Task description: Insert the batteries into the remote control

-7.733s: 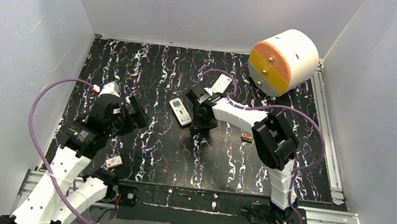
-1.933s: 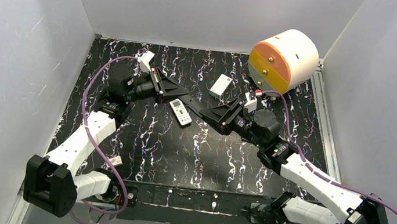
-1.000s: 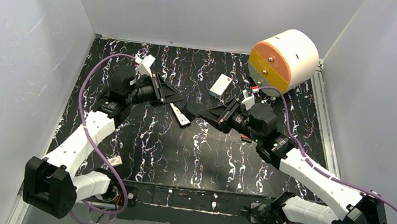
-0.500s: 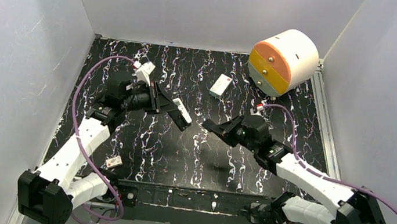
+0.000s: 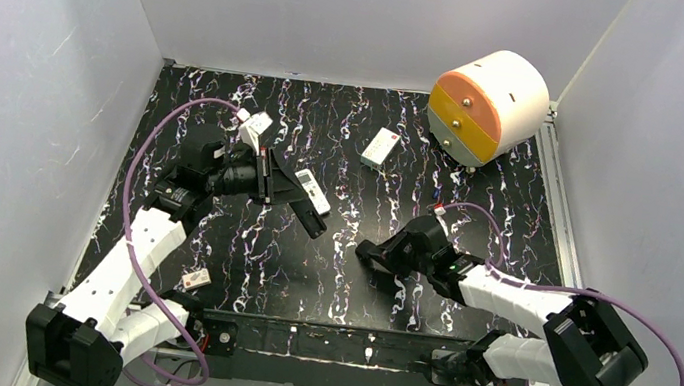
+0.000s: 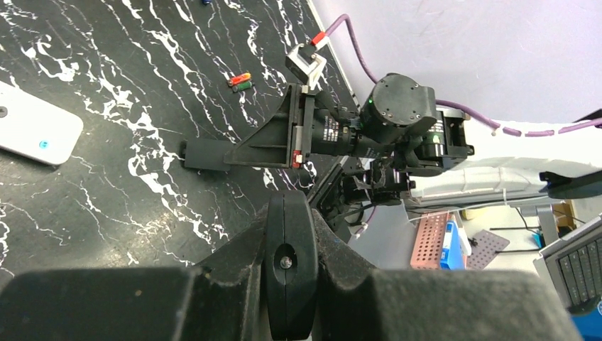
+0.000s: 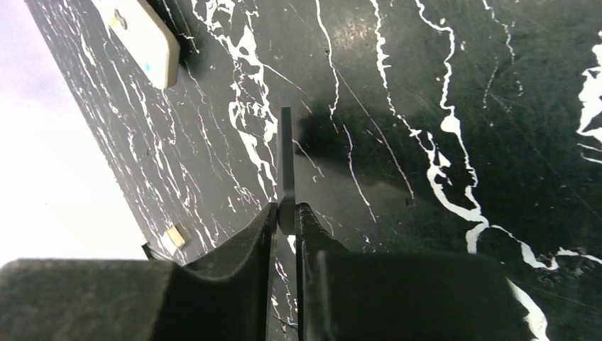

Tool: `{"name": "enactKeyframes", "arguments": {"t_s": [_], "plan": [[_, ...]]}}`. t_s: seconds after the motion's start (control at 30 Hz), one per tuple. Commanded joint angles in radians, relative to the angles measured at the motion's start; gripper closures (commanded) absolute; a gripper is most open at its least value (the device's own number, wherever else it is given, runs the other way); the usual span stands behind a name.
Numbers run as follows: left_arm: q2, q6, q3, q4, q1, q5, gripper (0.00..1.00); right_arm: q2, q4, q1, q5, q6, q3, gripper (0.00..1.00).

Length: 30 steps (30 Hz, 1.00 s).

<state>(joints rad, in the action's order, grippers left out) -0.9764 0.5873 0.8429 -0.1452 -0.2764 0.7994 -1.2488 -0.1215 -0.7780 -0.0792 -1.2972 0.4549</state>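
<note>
The white remote control (image 5: pixel 311 190) lies flat on the black marbled table (image 5: pixel 287 266); it also shows at the left edge of the left wrist view (image 6: pixel 32 131) and top left in the right wrist view (image 7: pixel 142 42). My left gripper (image 5: pixel 318 227) (image 6: pixel 291 263) hovers just beside it, shut, with a black device between the fingers. My right gripper (image 5: pixel 362 250) (image 7: pixel 286 142) is low over the table to the remote's right, closed on a thin dark plate, pointing left. A red and a green battery (image 6: pixel 240 80) lie together beyond the right gripper (image 6: pixel 195 153). The right arm hides them from above.
A drum-shaped white, orange and yellow drawer unit (image 5: pixel 487 102) stands at the back right. A white box (image 5: pixel 380 146) lies behind the remote. A small pale piece (image 5: pixel 196 279) rests near the left arm's base. Grey walls close three sides.
A second ago both grippers met at the remote, which lay flat. The right arm has since drawn back toward the front and dropped low; the remote still lies flat beside the left gripper.
</note>
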Motion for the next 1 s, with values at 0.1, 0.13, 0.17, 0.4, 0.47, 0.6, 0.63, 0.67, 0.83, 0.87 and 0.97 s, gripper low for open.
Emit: {"name": "enactKeyframes", "arguments": {"t_s": [0.1, 0.13, 0.17, 0.4, 0.47, 0.6, 0.63, 0.67, 0.83, 0.87, 0.97], "plan": [[0.005, 0.04, -0.018, 0.09, 0.004, 0.1, 1.0, 0.062, 0.103, 0.005, -0.081, 0.059, 0.038, 0.38], [-0.001, 0.05, -0.02, 0.108, 0.004, 0.111, 1.0, 0.077, 0.133, 0.006, -0.095, 0.072, 0.051, 0.32], [-0.009, 0.058, -0.018, 0.117, 0.003, 0.122, 1.0, 0.093, 0.163, 0.006, -0.106, 0.088, 0.063, 0.28], [-0.014, 0.063, -0.008, 0.178, 0.002, 0.194, 1.0, 0.206, 0.009, 0.005, 0.131, 0.438, 0.164, 0.21], [-0.009, 0.053, -0.01, 0.187, 0.002, 0.221, 1.0, 0.226, -0.164, 0.004, 0.373, 0.554, 0.179, 0.14], [-0.003, 0.022, -0.003, 0.19, 0.002, 0.29, 1.0, 0.198, -0.239, 0.005, 0.655, 0.635, 0.25, 0.09], [0.002, 0.011, 0.0, 0.19, 0.003, 0.303, 1.0, 0.184, -0.241, 0.004, 0.698, 0.642, 0.274, 0.08], [0.004, 0.003, 0.003, 0.187, 0.002, 0.315, 1.0, 0.17, -0.253, 0.002, 0.744, 0.644, 0.29, 0.08], [0.016, -0.004, 0.015, 0.19, 0.002, 0.362, 1.0, 0.115, -0.264, -0.029, 0.835, 0.648, 0.363, 0.09], [0.016, -0.004, 0.019, 0.192, 0.002, 0.368, 1.0, 0.1, -0.254, -0.037, 0.849, 0.654, 0.378, 0.11], [0.019, -0.004, 0.03, 0.192, 0.0, 0.386, 1.0, 0.061, -0.196, -0.061, 0.863, 0.68, 0.42, 0.19]]}}
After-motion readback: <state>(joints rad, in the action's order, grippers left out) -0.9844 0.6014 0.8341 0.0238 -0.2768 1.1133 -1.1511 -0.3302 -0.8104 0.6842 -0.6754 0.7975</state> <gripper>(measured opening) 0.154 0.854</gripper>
